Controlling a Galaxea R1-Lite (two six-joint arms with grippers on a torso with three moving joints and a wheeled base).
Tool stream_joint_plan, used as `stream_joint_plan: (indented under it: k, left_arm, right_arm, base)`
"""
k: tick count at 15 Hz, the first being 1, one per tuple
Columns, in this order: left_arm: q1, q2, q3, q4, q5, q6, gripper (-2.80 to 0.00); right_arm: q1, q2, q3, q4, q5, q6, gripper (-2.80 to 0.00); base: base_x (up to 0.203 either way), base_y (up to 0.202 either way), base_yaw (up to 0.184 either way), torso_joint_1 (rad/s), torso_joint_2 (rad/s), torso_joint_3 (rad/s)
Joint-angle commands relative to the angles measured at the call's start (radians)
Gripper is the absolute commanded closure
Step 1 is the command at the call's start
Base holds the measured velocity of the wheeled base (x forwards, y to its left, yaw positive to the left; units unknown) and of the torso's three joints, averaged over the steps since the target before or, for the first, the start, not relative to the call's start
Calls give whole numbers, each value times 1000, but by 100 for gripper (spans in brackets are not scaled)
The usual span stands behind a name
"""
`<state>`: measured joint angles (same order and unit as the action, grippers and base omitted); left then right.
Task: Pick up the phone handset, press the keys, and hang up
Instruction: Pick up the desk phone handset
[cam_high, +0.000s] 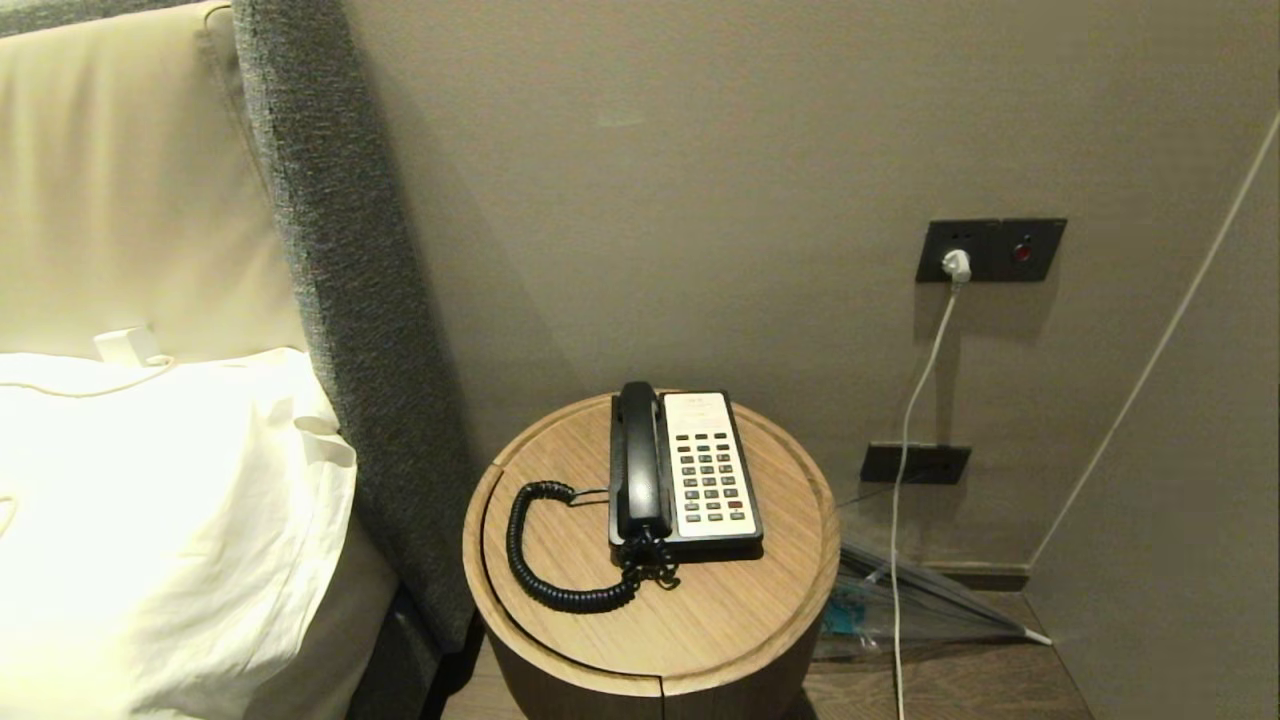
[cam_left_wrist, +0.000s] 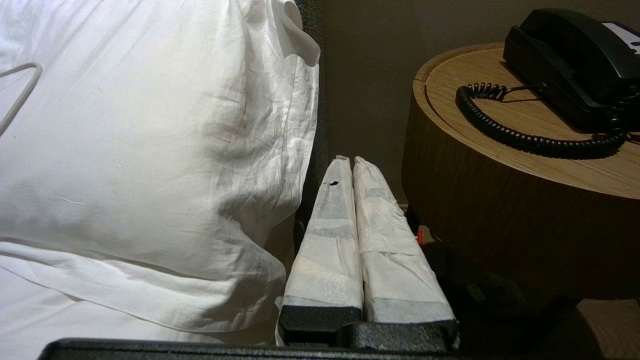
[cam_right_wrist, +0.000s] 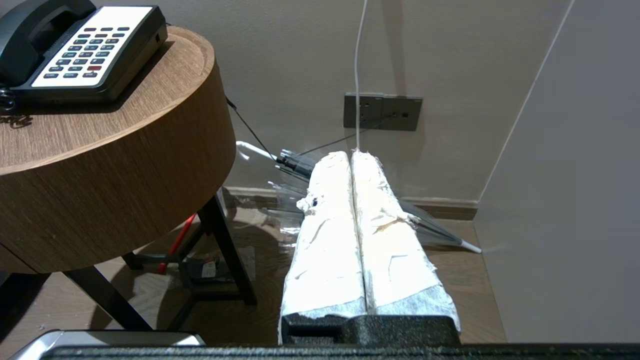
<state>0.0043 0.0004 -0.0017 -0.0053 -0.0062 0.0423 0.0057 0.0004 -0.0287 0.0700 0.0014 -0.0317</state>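
Observation:
The black phone handset (cam_high: 637, 462) lies in its cradle on the left side of the phone base (cam_high: 712, 470), whose white keypad has dark keys (cam_high: 712, 477). Its coiled cord (cam_high: 540, 560) loops over the round wooden table (cam_high: 760, 600). Neither arm shows in the head view. My left gripper (cam_left_wrist: 350, 159) is shut and empty, low between the pillow and the table's side. The handset (cam_left_wrist: 575, 45) lies up on the table beyond it. My right gripper (cam_right_wrist: 351, 152) is shut and empty too, low beside the table, with the keys (cam_right_wrist: 85, 50) above it to one side.
A bed with a white pillow (cam_high: 150, 520) and grey headboard (cam_high: 340, 280) stands left of the table. A white cable (cam_high: 915, 400) hangs from a wall socket (cam_high: 990, 250) on the right. A folded clear umbrella (cam_high: 920, 600) lies on the floor there.

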Motion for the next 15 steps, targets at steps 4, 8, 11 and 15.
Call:
stream_joint_plan:
  k: [4, 8, 11, 15]
  left_arm:
    - [0, 0, 0, -1, 0, -1, 0]
    - [0, 0, 0, -1, 0, 0, 0]
    - [0, 0, 0, 4, 0, -1, 0]
    - [0, 0, 0, 4, 3, -15, 0]
  right_arm:
    - [0, -8, 0, 1, 2, 3, 0]
    - [0, -8, 0, 1, 2, 2, 0]
    - [0, -8, -2, 1, 2, 1, 0]
    - [0, -8, 0, 1, 2, 1, 0]
  base:
    - [0, 0, 0, 0, 0, 0]
    - [0, 0, 0, 0, 0, 0]
    - [0, 0, 0, 0, 0, 0]
    - [0, 0, 0, 0, 0, 0]
